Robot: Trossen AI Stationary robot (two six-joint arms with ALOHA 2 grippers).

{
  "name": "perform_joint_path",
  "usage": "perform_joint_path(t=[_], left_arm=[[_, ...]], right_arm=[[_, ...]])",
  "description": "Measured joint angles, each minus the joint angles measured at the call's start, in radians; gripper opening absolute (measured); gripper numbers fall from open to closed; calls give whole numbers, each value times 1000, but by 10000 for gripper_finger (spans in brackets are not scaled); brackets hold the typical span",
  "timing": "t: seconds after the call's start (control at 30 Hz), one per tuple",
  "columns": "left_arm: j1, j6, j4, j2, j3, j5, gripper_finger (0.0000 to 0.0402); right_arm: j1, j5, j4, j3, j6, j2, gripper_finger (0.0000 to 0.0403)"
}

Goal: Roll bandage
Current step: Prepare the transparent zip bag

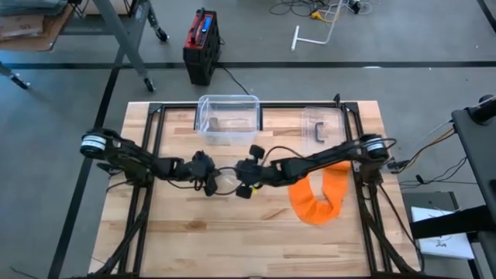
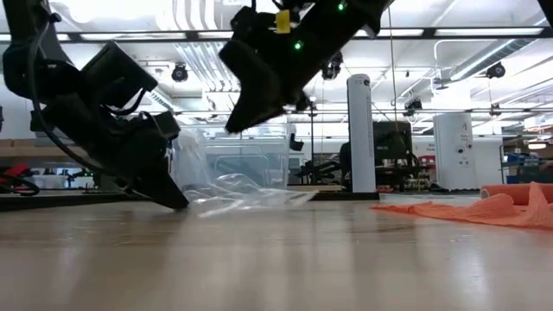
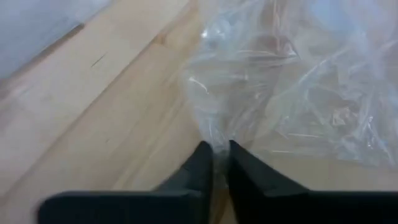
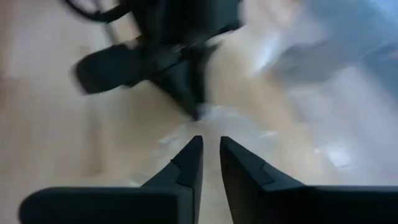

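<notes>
A crumpled clear plastic bag (image 1: 226, 180) lies on the wooden table near its middle; it also shows in the low view (image 2: 246, 192). My left gripper (image 1: 211, 184) is down at the bag's left end and shut on it (image 3: 217, 146). My right gripper (image 1: 242, 186) hangs above the bag's right part, clear of it in the low view (image 2: 235, 121), its fingers (image 4: 210, 146) close together and empty. An orange bandage (image 1: 322, 198) lies loosely bunched on the table's right part, away from both grippers. My left gripper pinches the plastic bag's gathered left end (image 3: 216, 138) between its two fingertips. The fingers slant down from the table's left side, with their tips at the table top (image 2: 177, 203). The bag's remaining part lies slack on the table beyond the fingers.
A clear plastic box (image 1: 227, 118) stands at the table's far edge, with a clear lid (image 1: 322, 124) to its right. There is bare wood toward the near edge (image 1: 232, 240).
</notes>
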Motion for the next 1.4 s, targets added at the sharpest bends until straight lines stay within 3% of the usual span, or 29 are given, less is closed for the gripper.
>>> perform_joint_path(t=[0.1,0.17,0.33,0.47,0.6,0.73,1.03,1.2,1.4], left_arm=[[-21,70,-56,-34,20,13,15],[-54,134,-171,-93,66,-31,9],[-197,362,-636,-235,293,-335,3],[-305,603,-761,-275,491,-533,1],[-346,773,-766,-262,641,-560,1],[-350,796,-827,-218,748,-591,1],[-363,782,-930,-129,789,-629,0],[-364,796,-918,-130,790,-650,0],[-377,787,-906,-155,790,-650,0]], right_arm=[[11,67,-5,0,-103,-69,71],[24,70,-32,0,-176,-127,83],[66,53,-162,1,-290,-262,106],[91,-2,-229,0,-300,-336,114],[98,-1,-233,0,-246,-357,120],[98,-1,-220,-2,-201,-358,129],[95,27,-204,-2,-140,-356,137],[83,27,-216,-1,-138,-335,98],[68,27,-241,-1,-138,-319,16]])
